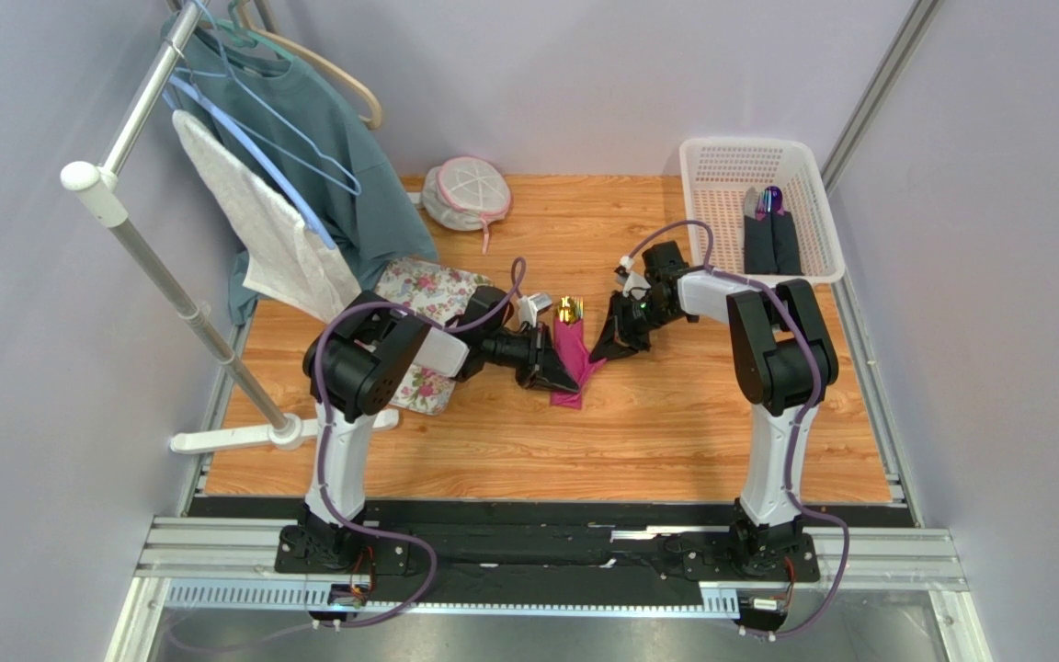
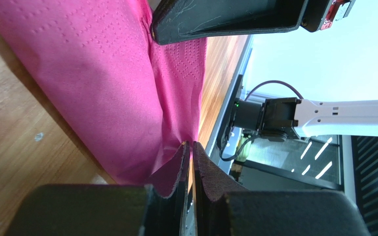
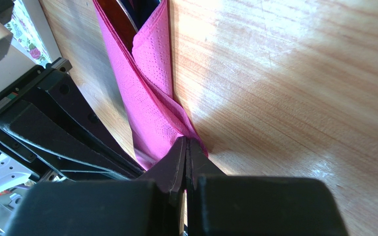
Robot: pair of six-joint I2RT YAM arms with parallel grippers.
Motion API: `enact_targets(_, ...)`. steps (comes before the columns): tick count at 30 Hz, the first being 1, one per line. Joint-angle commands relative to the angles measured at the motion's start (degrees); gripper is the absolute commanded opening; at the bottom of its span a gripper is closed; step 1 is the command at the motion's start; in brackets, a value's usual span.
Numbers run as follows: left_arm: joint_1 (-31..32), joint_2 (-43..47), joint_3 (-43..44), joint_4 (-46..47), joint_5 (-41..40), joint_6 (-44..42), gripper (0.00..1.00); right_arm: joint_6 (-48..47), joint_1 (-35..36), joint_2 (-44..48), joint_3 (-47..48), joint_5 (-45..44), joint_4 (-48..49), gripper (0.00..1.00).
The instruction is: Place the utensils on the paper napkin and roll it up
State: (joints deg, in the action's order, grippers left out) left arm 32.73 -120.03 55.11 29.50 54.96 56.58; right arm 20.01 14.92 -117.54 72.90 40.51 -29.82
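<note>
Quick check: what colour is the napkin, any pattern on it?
Plain magenta-pink napkin with small embossed dots, clearest in the left wrist view.

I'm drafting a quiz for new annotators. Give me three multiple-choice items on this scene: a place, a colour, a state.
1. Where on the table is the white basket? A. far right corner B. near left corner C. centre
2. What colour is the paper napkin? A. white B. magenta-pink C. teal
3. How is the right gripper? A. wide open B. shut on the paper napkin C. out of view
Answers: 1 A, it stands at the far right edge; 2 B, every view shows pink paper; 3 B, its fingertips pinch the paper.
</note>
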Motion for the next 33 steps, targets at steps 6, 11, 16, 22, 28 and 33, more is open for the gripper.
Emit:
enact_targets(6,0.40,-2.23,1.49,-6.99,-1.61,-6.03,0.12,-1.29,-0.15,0.46,-0.13,-4.57,-0.41,0.00)
enact_targets(11,0.40,-2.58,3.42,-15.59,-4.15,-11.91,0.08,-1.03,-1.82,3.71,2.24,0.00,-1.90,0.12)
enact_targets(16,0.40,-2.93,4.74,-18.86,-5.04,-13.77,0.07,-0.76,-2.08,8.54,2.77,3.52,0.54,0.27)
enact_targets(22,0.40,-2.84,5.18,-20.53,-6.35,-14.30,0.05,1.52,-0.68,10.66,2.59,4.13,3.54,0.27)
enact_targets(28,0.40,-2.67,5.88,-21.50,-6.88,-15.18,0.04,5.64,1.25,6.54,1.19,5.10,6.78,0.20)
enact_targets(33,0.40,-2.23,6.06,-21.41,-6.97,-15.71,0.06,7.15,1.34,2.67,-0.66,4.14,10.22,0.17)
